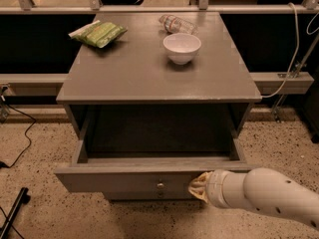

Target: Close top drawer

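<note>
Camera view: jaws @ top drawer (114, 180) (grey)

cabinet top (149, 78) | white bowl (182, 47) on it | green packet (99, 34) left of bowl | bottle (177, 24) just behind bowl | gripper (199, 186) below, in front of bowl

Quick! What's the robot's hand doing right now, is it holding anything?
Gripper: at the front of the pulled-out top drawer, just right of its knob; closed, with nothing to be seen in it.
</note>
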